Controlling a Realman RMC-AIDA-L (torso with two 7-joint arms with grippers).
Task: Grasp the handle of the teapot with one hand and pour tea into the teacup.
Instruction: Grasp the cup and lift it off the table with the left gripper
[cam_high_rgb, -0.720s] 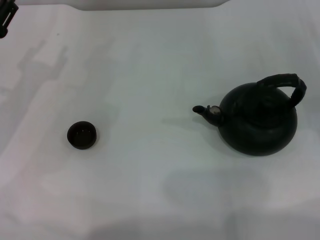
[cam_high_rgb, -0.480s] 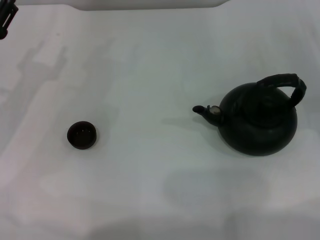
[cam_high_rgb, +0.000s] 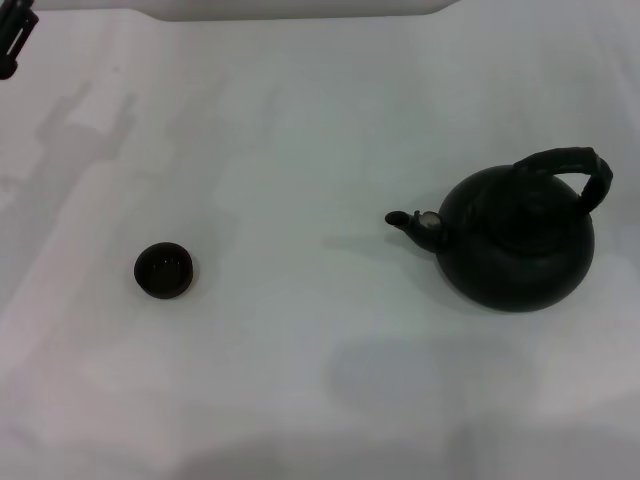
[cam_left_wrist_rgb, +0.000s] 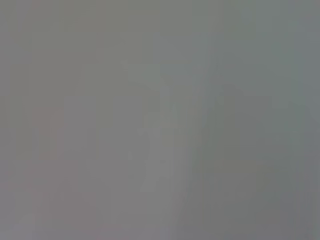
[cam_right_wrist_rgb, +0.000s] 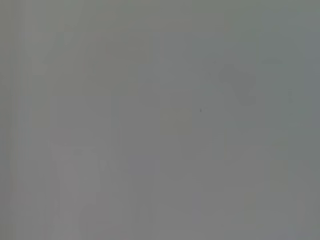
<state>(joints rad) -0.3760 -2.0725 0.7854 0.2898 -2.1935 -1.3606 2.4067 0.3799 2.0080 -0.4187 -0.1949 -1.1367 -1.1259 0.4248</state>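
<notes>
The teapot (cam_high_rgb: 520, 250) stands upright on the white table at the right, its spout (cam_high_rgb: 408, 221) pointing left. Its black arched handle (cam_high_rgb: 572, 164) rises over the top, free of any gripper. The small dark teacup (cam_high_rgb: 164, 270) stands at the left, well apart from the spout. Its inside is dark; I cannot tell whether it holds tea. A dark part of my left gripper (cam_high_rgb: 10, 35) shows at the far left top corner, far from both things. My right gripper is out of view. Both wrist views show only plain grey surface.
The white table (cam_high_rgb: 300, 130) spreads all around the two things. Its far edge (cam_high_rgb: 300, 14) runs along the top of the head view. Faint arm shadows lie on the table at the upper left and lower middle.
</notes>
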